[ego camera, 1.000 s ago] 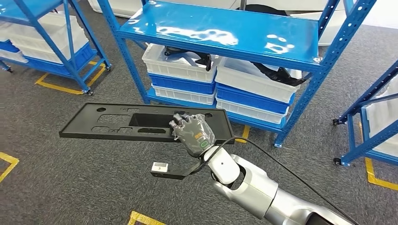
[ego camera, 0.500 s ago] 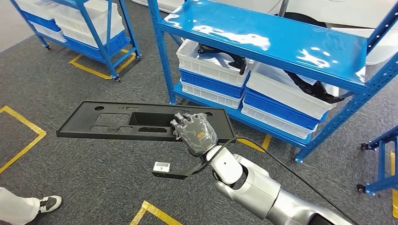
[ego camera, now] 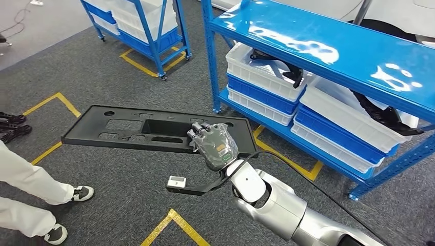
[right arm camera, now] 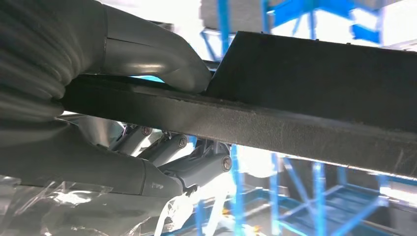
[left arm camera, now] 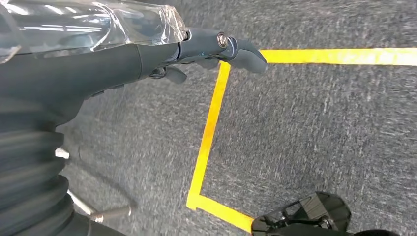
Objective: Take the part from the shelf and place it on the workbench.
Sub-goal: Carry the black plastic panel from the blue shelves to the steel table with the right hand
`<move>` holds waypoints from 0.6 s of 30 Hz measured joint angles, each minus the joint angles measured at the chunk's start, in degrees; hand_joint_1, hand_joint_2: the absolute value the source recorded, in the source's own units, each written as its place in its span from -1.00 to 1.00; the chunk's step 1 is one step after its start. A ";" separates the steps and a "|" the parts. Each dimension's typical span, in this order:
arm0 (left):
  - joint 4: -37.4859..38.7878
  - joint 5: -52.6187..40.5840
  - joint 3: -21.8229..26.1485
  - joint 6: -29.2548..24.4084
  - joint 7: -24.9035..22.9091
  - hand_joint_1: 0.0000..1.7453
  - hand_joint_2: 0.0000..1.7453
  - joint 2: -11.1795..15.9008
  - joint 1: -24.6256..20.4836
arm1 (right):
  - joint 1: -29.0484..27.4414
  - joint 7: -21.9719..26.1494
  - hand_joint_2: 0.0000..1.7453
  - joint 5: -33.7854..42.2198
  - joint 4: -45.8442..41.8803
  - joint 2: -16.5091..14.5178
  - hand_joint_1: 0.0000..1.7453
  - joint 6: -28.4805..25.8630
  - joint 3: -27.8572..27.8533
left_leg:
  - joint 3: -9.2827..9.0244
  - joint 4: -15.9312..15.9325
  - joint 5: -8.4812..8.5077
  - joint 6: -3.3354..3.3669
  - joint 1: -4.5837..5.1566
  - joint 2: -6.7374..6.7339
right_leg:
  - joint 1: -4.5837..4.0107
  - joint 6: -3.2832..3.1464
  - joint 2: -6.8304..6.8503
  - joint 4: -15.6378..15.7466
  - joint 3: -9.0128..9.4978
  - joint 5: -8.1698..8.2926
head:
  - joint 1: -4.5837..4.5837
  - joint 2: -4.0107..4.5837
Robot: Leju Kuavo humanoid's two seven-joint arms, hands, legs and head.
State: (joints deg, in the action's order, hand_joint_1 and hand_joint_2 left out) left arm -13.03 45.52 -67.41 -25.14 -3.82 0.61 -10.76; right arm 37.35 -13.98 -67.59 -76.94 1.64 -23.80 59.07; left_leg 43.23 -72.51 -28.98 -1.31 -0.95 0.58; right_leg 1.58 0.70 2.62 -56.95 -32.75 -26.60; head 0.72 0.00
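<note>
A blue metal shelf (ego camera: 328, 48) is standing on grey carpet, holding white and blue bins (ego camera: 267, 82). In front of it, the right robot hand (ego camera: 213, 143) is gripping a long flat black panel (ego camera: 133, 130) by its near edge, holding it level in the air above the floor. The left robot hand (left arm camera: 162, 54) is hanging over yellow floor tape (left arm camera: 209, 132), fingers loosely extended, holding nothing. A person's legs (ego camera: 31, 195) are standing nearby.

Bright, even overhead light fills the head view, white glare streaking the glossy blue metal shelf top (ego camera: 328, 48) (shadows beneath stay soft). The right wrist view is backlit and blown out, the flat black plastic panel (right arm camera: 314, 93) nearly silhouetted; grey carpet floor (left arm camera: 314, 128) slightly motion-blurred in the left wrist view.
</note>
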 joint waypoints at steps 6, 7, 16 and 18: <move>0.00 -0.18 0.00 -0.02 0.13 -1.00 1.00 0.12 -0.41 | -0.04 0.25 1.00 0.04 -0.02 -0.34 1.00 -0.27 -0.01 | -8.79 17.21 6.52 2.00 1.82 -4.90 | -0.75 0.78 3.77 0.17 0.97 -0.87 | -0.03 0.00; 0.00 -0.18 0.00 -0.01 0.05 -1.00 1.00 0.13 -0.34 | -0.04 0.26 1.00 0.05 -0.03 -0.38 1.00 -0.29 -0.01 | -8.72 17.32 6.69 2.23 1.89 -4.06 | -0.84 1.02 4.40 0.31 1.11 -0.93 | -0.04 0.00; 0.00 -0.16 -0.02 0.28 -0.13 -1.00 1.00 -0.04 0.29 | -0.78 0.19 1.00 0.55 -0.13 0.04 1.00 -0.62 -0.10 | -9.32 18.09 7.37 3.91 1.04 3.44 | -0.54 1.85 -2.71 -14.80 -6.92 -6.13 | -0.26 0.00; 0.00 -0.15 -0.02 0.29 -0.13 -1.00 1.00 -0.06 0.30 | -0.77 0.32 1.00 0.55 -0.13 0.05 1.00 -0.61 -0.10 | -9.32 17.69 7.12 3.53 0.79 5.35 | -0.14 1.99 -4.63 -7.12 -3.76 -1.69 | -0.26 0.00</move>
State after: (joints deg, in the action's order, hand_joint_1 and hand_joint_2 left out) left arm -13.03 45.37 -67.43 -24.85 -3.95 0.55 -10.46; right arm 36.58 -13.66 -67.04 -77.06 1.69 -24.40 58.97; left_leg 33.91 -54.82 -21.86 2.22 -0.16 5.93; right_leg 1.44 2.69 -2.00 -64.07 -36.51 -28.29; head 0.46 0.00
